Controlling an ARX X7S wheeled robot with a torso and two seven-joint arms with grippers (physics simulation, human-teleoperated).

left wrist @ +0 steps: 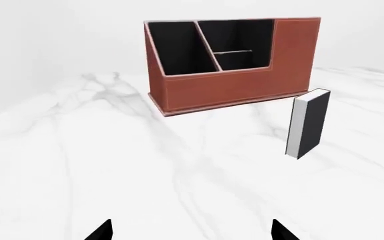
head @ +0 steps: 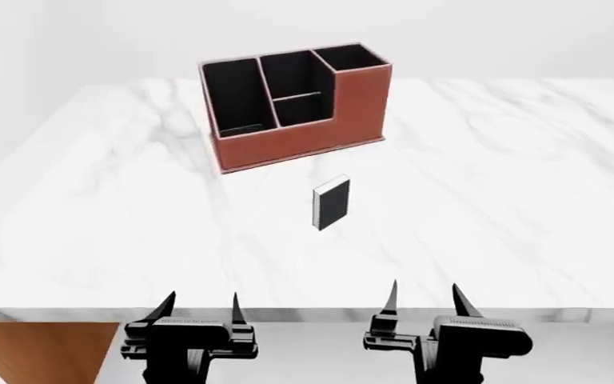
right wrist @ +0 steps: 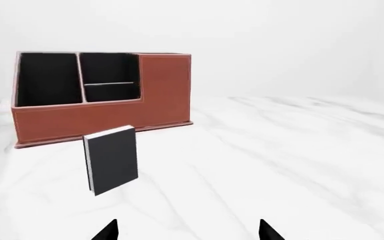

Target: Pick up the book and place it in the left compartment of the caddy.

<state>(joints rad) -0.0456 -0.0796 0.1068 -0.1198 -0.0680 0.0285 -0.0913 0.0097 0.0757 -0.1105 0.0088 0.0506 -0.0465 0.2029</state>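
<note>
The book (head: 332, 203) is small, dark-covered with white page edges, and stands upright on the marble table, in front of the caddy. It also shows in the left wrist view (left wrist: 307, 123) and the right wrist view (right wrist: 111, 159). The reddish-brown caddy (head: 298, 141) stands behind it; its left compartment (head: 237, 100) is a long black slot at the lower end, also seen in the left wrist view (left wrist: 178, 48) and the right wrist view (right wrist: 47, 80). My left gripper (head: 201, 309) and right gripper (head: 425, 301) hover at the table's near edge, both open and empty, well short of the book.
The white marble table (head: 520, 200) spreads wide around the caddy and book. Its front edge (head: 307, 314) runs just under my grippers, with brown side panels below at the corners. A plain pale wall is behind.
</note>
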